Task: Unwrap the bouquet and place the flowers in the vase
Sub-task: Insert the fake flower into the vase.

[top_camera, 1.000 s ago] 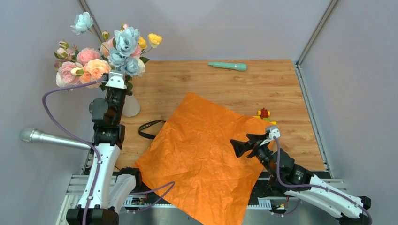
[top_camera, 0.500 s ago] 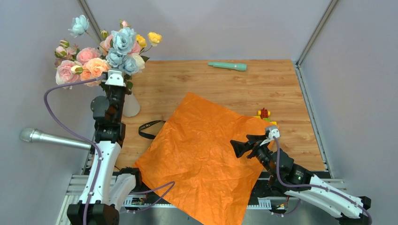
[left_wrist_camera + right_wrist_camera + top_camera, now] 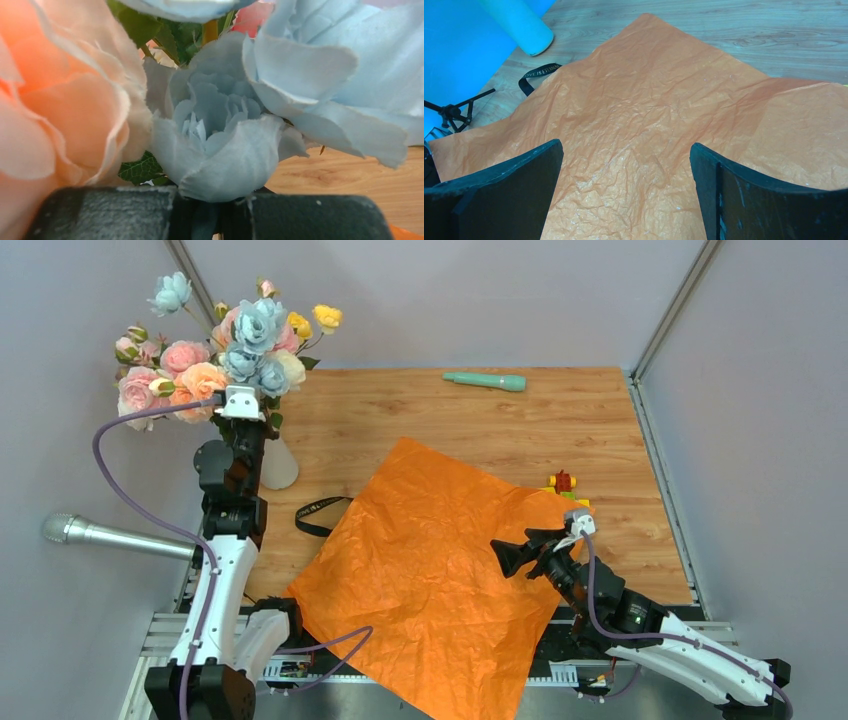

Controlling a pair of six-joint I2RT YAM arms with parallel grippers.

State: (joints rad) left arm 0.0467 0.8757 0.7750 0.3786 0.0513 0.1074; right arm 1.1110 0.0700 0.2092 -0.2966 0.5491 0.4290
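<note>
Flowers (image 3: 225, 350) are shifting slightly left with my left gripper (image 3: 206, 220), whose fingers (image 3: 100, 215) are sitting nearly together round upright stems; pinching or not, I cannot tell. The vase (image 3: 280, 468) is standing just beside and below, nearest this arm. My right gripper (image 3: 625, 150) is hovering spread over the paper (image 3: 440, 570).

Overhead view looked down from high behind the near edge, over the whole table (image 3: 450, 410). Left wrist view faced the flowers (image 3: 215, 130) at very close range. Right wrist view looked low and forward across the paper (image 3: 649, 125). The overhead view shared both.
</note>
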